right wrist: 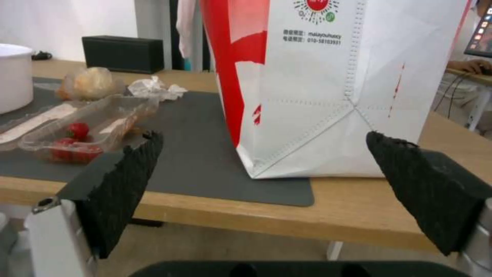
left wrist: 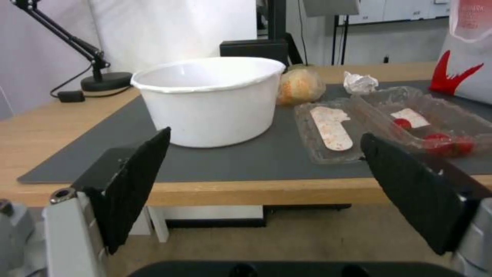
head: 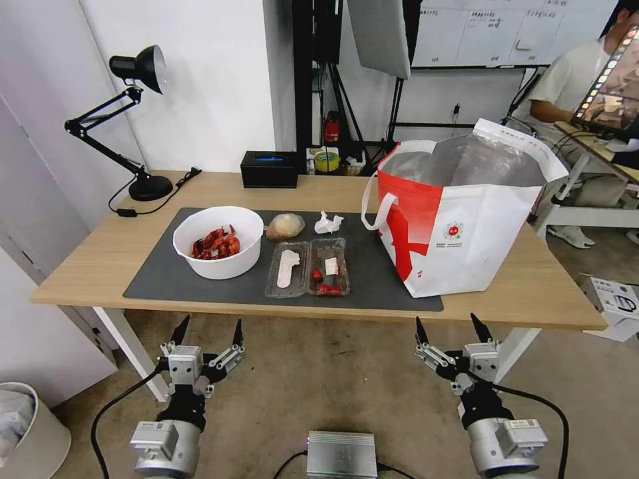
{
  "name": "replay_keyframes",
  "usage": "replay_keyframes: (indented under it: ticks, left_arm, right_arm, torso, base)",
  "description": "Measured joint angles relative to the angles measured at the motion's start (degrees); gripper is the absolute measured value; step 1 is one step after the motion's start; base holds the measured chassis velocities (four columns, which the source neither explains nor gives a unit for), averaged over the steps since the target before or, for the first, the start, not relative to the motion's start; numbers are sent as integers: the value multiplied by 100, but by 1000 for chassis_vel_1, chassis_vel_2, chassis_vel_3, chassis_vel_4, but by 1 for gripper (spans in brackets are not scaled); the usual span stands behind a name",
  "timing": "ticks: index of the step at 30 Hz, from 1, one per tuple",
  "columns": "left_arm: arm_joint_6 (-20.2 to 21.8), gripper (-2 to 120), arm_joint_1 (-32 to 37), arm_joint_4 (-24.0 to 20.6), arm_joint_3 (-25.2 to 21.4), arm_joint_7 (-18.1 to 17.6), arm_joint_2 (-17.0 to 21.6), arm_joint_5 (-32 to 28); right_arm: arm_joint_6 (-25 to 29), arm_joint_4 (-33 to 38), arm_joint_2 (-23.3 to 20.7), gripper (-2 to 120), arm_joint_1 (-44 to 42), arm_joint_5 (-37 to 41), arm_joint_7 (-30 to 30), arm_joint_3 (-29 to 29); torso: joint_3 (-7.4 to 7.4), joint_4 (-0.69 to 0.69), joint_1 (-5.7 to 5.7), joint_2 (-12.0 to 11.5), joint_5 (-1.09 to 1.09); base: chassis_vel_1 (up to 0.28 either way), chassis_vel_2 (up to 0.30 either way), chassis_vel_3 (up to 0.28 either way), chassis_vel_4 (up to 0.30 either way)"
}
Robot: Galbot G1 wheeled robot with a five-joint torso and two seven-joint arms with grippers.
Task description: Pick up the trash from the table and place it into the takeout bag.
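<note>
My left gripper (head: 208, 327) and right gripper (head: 452, 324) hang spread and empty just off the table's near edge, above its top; the bowl (head: 218, 241), tray (head: 307, 267) and tissue (head: 327, 223) wait beside the bag (head: 466, 219), its mouth open for loading.

Lab or studio workspace, not home. Light wooden table (head: 100, 253) on white legs stands on bare floor against plain white wall. Black articulated desk lamp (head: 133, 113) at table's far left corner, cable trailing. Behind table: black stands and tripod legs (head: 346, 113), hanging white diffuser panel (head: 379, 33), whiteboard with written grid (head: 479, 33). Person seated at second desk at right edge, beside lit screen (head: 612, 86). Cardboard box (head: 616, 299) on floor.
</note>
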Motion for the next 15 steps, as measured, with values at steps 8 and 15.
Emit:
replay_keyframes:
  ticks: [8, 15]
  left_arm:
    - [0, 100, 0, 0, 0, 0, 0, 0]
    - [0, 100, 0, 0, 0, 0, 0, 0]
  right_arm:
    - [0, 0, 0, 100, 0, 0, 0, 0]
    - [0, 0, 0, 100, 0, 0, 0, 0]
  torso:
    - [0, 0, 0, 0, 0]
    - [0, 0, 0, 0, 0]
  base:
    - [0, 0, 0, 0]
    - [0, 0, 0, 0]
